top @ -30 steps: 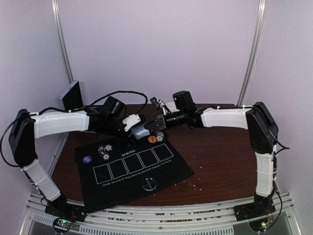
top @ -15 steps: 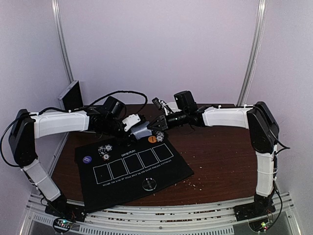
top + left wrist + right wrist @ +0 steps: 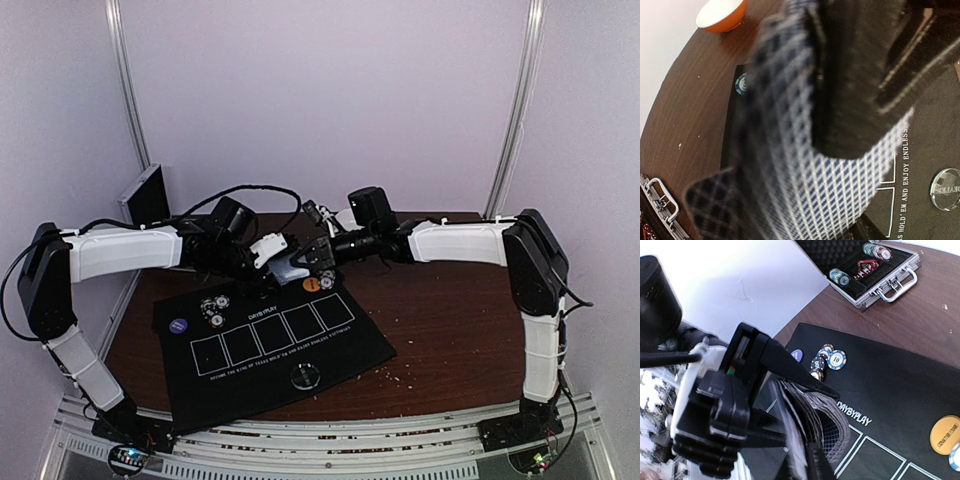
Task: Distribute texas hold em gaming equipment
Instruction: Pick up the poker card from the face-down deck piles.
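Looking down from above, we see the left gripper (image 3: 283, 266) half open at a stack of cards (image 3: 805, 175), held in the air over the far edge of the black mat (image 3: 350, 345). The mat lies toward the near left corner of the table (image 3: 450, 320). The right gripper (image 3: 318, 256) meets the stack from the other side. Its fingers are nearly closed, pinching the cards. In the left wrist view the blurred checked card backs fill most of the frame, and a dark, out-of-focus finger crosses them. On the mat we make out a cluster of chips (image 3: 832, 360) near its far left corner and a purple disc (image 3: 178, 325) by its left edge. An orange disc (image 3: 312, 284) sits at its far edge, cut off in the right wrist view, and a clear disc (image 3: 305, 377) sits near its near edge. A bowl (image 3: 722, 12) is cropped at the frame's top.
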